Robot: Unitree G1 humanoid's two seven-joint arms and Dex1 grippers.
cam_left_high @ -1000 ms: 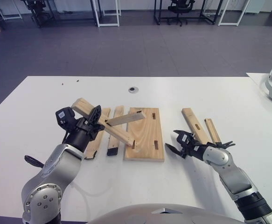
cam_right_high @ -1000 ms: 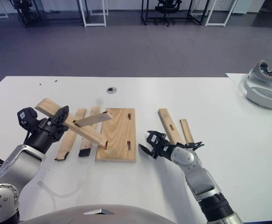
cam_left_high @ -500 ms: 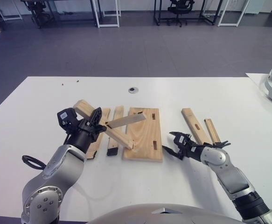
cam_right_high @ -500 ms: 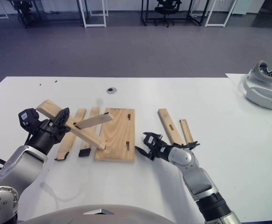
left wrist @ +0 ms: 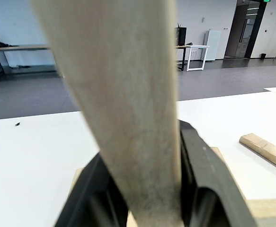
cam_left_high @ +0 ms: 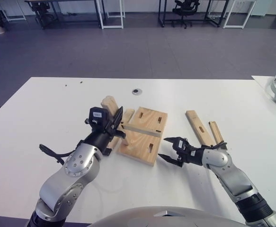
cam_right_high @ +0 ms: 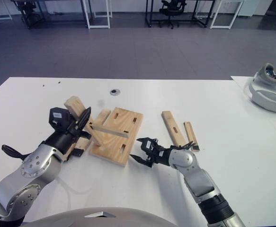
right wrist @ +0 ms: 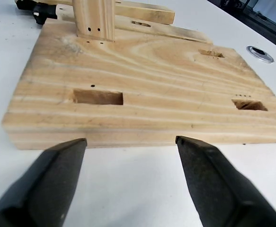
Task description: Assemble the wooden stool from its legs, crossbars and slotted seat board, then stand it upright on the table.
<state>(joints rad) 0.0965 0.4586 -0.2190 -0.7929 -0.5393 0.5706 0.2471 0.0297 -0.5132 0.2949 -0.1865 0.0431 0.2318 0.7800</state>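
- Centre-left: left gripper (cam_left_high: 116,125) clamped around leg (cam_left_high: 109,102). Leg's upper end tilts toward upper left. Hold likely gives leverage for pressing lower end into board slot.
- Centre: crossbar (cam_left_high: 142,130) joined to leg, jutting right over seat board.
- Centre: seat board (cam_left_high: 147,142) lying skewed on table (cam_left_high: 43,104), slots up to receive legs.
- Right of centre: right gripper (cam_left_high: 163,148) spread wide, empty, just beside board's near edge. Probably there to brace it.
- Right: spare leg (cam_left_high: 197,126) and short crossbar (cam_left_high: 216,132) side by side, not yet fitted.
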